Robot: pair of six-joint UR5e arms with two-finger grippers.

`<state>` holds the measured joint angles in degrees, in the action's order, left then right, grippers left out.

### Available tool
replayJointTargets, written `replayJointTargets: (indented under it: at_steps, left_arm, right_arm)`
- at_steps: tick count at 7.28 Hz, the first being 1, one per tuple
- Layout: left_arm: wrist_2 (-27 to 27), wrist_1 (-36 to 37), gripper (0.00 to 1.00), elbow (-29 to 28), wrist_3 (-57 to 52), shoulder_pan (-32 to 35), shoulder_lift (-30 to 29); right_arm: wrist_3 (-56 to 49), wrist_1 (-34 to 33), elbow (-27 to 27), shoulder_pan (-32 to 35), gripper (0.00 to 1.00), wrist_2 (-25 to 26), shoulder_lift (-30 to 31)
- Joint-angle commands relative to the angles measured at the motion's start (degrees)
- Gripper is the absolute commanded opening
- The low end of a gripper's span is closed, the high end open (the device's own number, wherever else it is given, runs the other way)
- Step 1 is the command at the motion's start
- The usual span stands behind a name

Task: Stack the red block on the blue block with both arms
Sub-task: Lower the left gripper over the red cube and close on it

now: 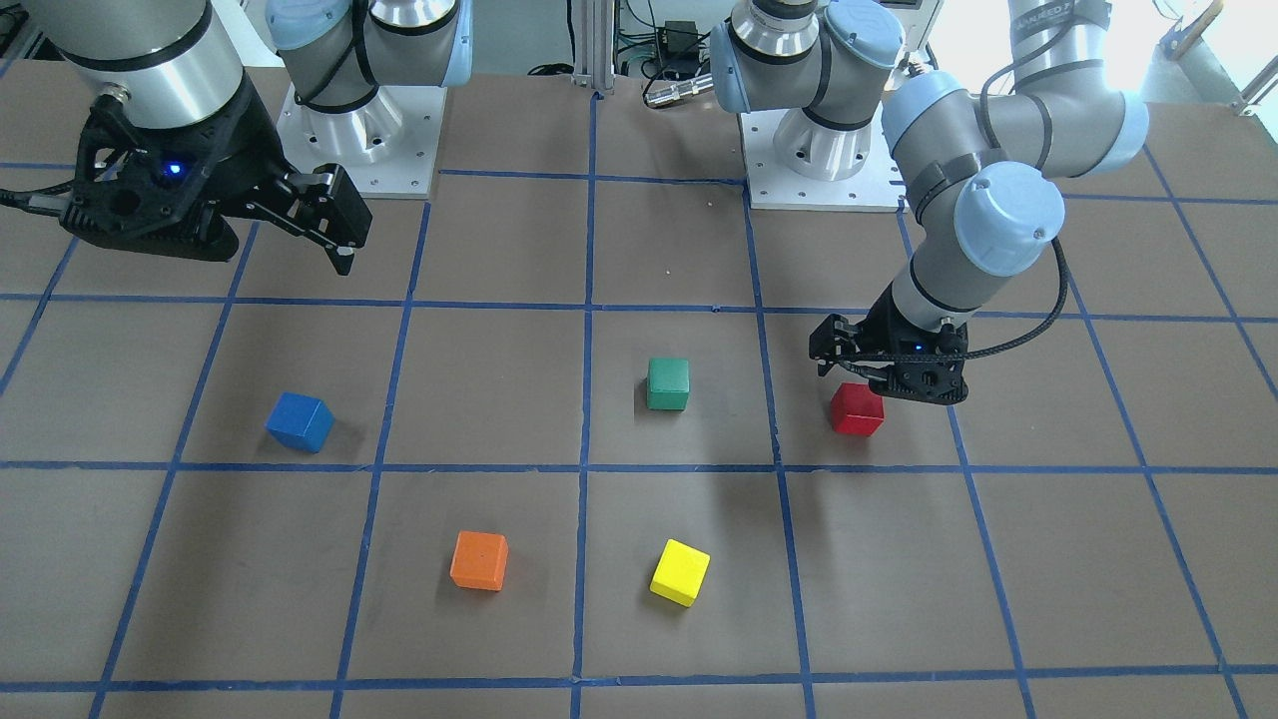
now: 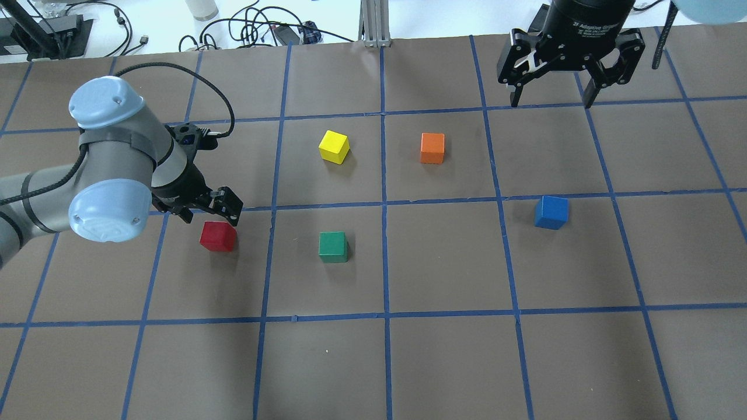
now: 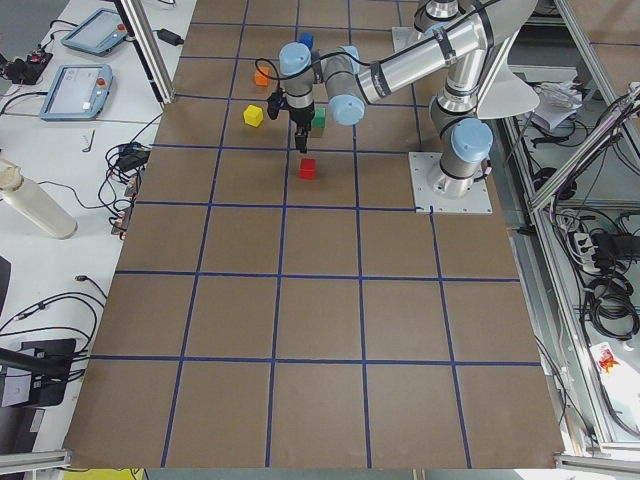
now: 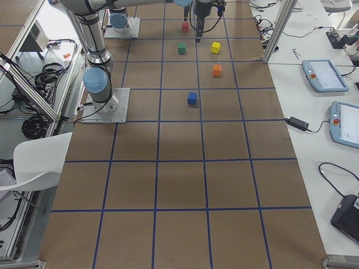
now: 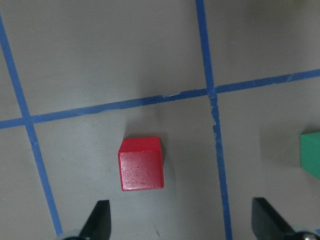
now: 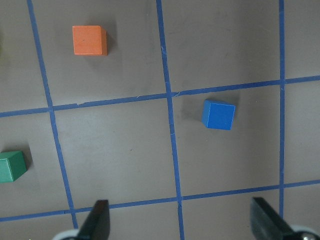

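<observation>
The red block point(image 2: 218, 236) lies on the brown table in its left half, also seen in the front view point(image 1: 857, 409). My left gripper point(image 2: 210, 217) hovers open just beside and above it. In the left wrist view the red block point(image 5: 141, 164) lies ahead of the open fingertips point(image 5: 100, 220), apart from them and a little left of centre. The blue block point(image 2: 551, 212) sits in the right half, turned slightly, and shows in the right wrist view point(image 6: 218, 114). My right gripper point(image 2: 551, 102) is open and empty, high above the far right of the table, well away from the blue block.
A green cube point(image 2: 332, 247) sits to the right of the red block. A yellow cube point(image 2: 334, 146) and an orange cube point(image 2: 432, 148) lie farther out near the middle. Blue tape lines grid the table. The two arm bases point(image 1: 829, 160) stand at the robot's edge.
</observation>
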<state>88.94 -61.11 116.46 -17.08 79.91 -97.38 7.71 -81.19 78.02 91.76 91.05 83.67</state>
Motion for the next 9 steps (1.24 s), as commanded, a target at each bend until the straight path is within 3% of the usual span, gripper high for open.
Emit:
replayJointTargets:
  at_steps: [1,8,9]
  left_arm:
    - [1.31,4.23,1.0,3.67,-0.67,-1.25,-1.23]
    - [2.99,7.94,1.0,4.12,-2.35,-1.34,-5.19]
    - [3.08,8.98,0.89,4.12,-2.43,-1.34,-5.45]
  right_arm:
    - [0.02,-0.02,0.03,0.0,1.0,0.0,0.0]
    - [0.11,0.15,0.2,0.0,1.0,0.0,0.0]
    - [0.2,0.15,0.38,0.0,1.0,0.0,0.0]
